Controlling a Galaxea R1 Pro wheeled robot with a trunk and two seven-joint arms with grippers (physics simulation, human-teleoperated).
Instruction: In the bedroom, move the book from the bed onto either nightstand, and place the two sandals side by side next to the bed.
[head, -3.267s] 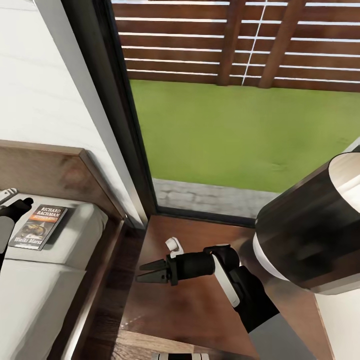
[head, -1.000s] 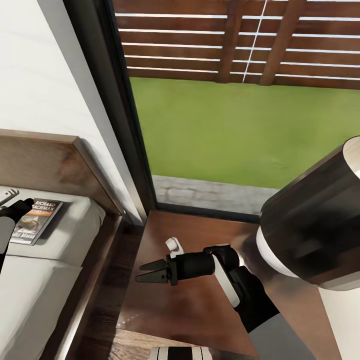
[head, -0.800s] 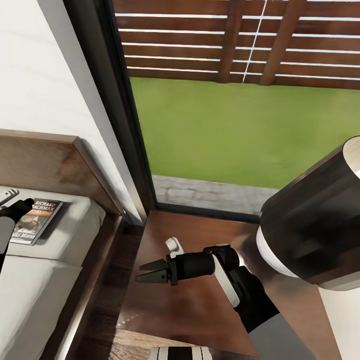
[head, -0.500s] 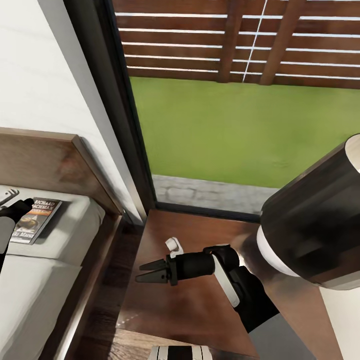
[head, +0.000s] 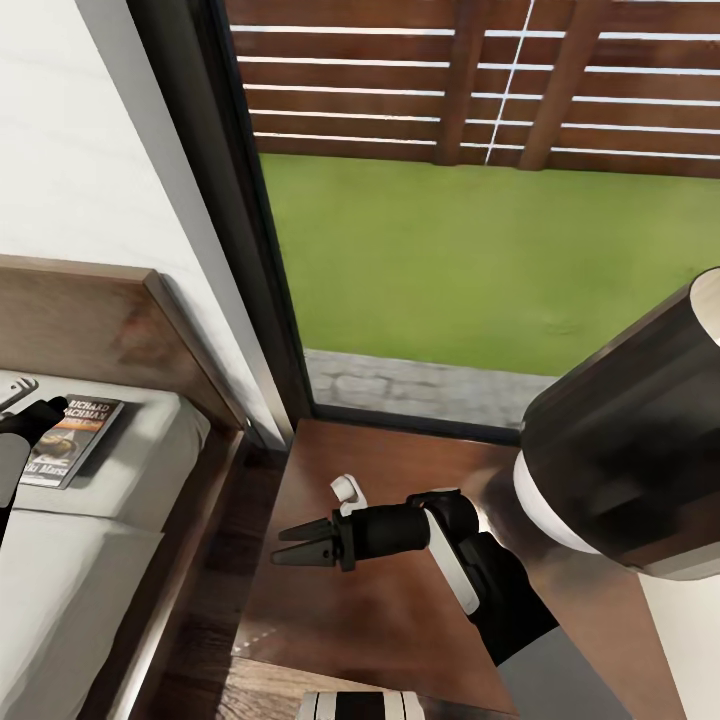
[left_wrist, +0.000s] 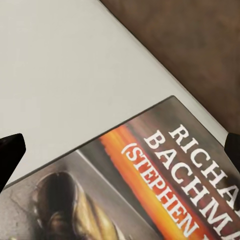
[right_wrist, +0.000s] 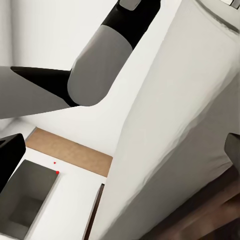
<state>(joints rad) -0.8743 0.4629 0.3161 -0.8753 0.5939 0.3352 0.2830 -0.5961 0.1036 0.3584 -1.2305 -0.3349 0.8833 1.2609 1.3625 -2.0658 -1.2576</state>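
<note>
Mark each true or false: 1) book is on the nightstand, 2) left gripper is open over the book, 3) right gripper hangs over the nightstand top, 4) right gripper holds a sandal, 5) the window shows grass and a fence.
1) False. The book lies on the bed, near the headboard.
2) True. The left gripper has its fingertips spread wide on either side of the cover.
3) True. The right gripper is above the nightstand.
4) False. Nothing is between its fingers.
5) True. The window shows both.

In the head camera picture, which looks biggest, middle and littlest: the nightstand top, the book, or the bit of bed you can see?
1. the bed
2. the nightstand, though the right arm covers part, so nearly alike
3. the book, clearly littlest
</note>
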